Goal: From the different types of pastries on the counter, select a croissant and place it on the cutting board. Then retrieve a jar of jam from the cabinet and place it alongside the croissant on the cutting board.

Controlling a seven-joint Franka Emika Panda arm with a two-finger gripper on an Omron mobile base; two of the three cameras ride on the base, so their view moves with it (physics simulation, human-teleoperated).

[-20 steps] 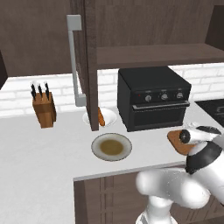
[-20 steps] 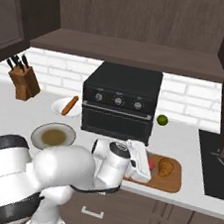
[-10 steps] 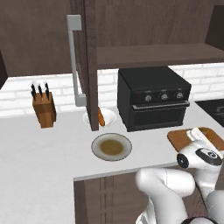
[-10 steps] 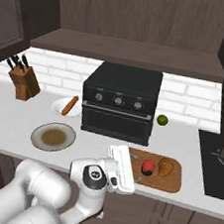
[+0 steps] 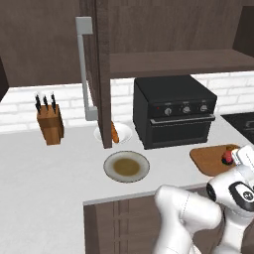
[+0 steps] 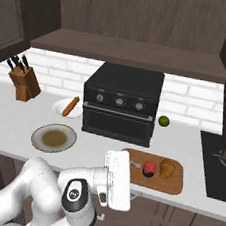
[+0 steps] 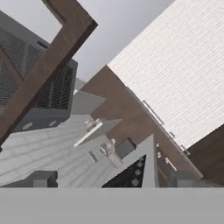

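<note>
on the cutting board [image 6: 173,184] you've got the jar of jam [image 6: 149,169] just beside the croissant [image 6: 167,168]. no readable labels anywhere; off-white counter [image 6: 13,120], white brick backsplash [image 6: 192,97]. can't tell the gripper's finger spread.

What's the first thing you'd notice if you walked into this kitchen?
The big white robot arm curling up in front of the counter grabs the eye first. Next is the black oven at the back of the counter. Then the cutting board to the oven's right near the counter's front edge, with a red jar and a golden croissant side by side on it.
</note>
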